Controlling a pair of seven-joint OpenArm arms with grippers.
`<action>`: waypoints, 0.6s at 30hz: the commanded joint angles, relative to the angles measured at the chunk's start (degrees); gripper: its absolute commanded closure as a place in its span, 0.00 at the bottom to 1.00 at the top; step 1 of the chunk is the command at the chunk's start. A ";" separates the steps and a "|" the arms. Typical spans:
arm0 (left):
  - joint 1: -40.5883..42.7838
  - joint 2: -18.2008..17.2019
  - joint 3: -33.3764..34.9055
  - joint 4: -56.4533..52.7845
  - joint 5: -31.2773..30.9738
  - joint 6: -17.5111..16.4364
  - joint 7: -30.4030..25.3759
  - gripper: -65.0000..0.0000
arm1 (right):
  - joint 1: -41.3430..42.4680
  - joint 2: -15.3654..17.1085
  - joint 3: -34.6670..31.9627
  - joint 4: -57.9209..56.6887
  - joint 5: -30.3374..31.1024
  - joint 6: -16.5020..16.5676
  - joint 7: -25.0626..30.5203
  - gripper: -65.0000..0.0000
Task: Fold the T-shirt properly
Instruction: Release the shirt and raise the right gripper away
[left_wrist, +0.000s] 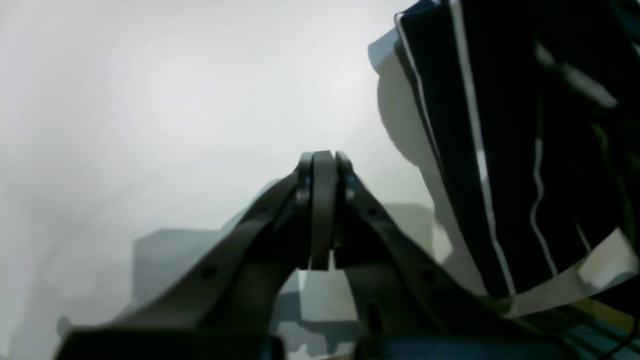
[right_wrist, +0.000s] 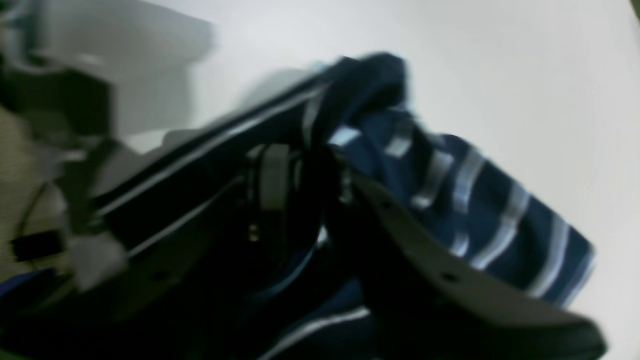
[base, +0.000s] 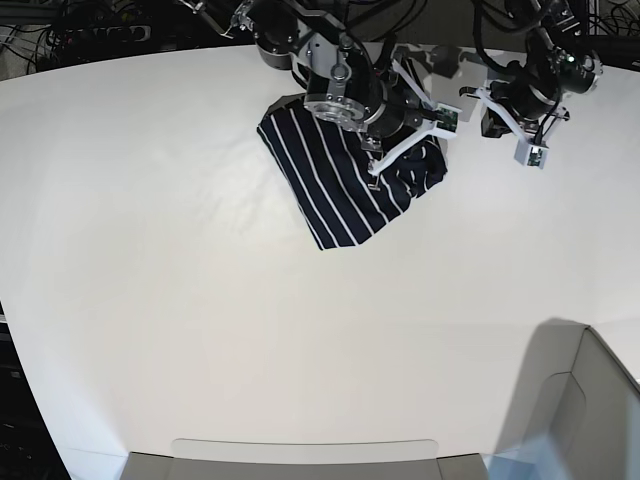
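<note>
Item: the T-shirt (base: 335, 180) — dark navy with thin white stripes, lying in a partly folded bundle at the far middle of the white tabletop (base: 200, 320), one flat striped panel toward the near side and a rumpled lump at its side under the arms.

Right claw (right_wrist: 305, 175) — down in the cloth, fabric bunched around and between its fingers. Blur in the wrist view hides whether the jaws grip or stand free, so I cannot tell; from the base view the arm covers the spot.

Left claw (left_wrist: 324, 170) — jaws pressed together on nothing, held off the garment with bare tabletop below and the striped fabric off to one side.

Step in hand, as I judge it: laying a fold over. To do it well, the right claw should let the cloth settle flat before pulling clear, and back out low along the tabletop so it does not drag the layer open — the lump needs smoothing toward the panel's edge.

Hard to make out: sleeves, collar and hem cannot be told apart; the number of layers is unclear.
</note>
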 joint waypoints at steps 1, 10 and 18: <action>-0.13 -0.28 -0.37 0.75 -0.70 -0.06 -0.72 1.00 | 0.68 -0.49 0.19 2.31 2.27 -0.03 1.29 0.74; -0.13 -0.28 -1.16 -5.23 -0.87 0.03 -0.81 1.00 | 0.59 0.65 7.93 12.15 15.02 -0.03 1.38 0.66; -0.30 2.18 -1.78 0.75 -1.14 -0.10 -6.61 1.00 | 6.83 4.34 27.53 12.15 15.37 -0.03 1.11 0.95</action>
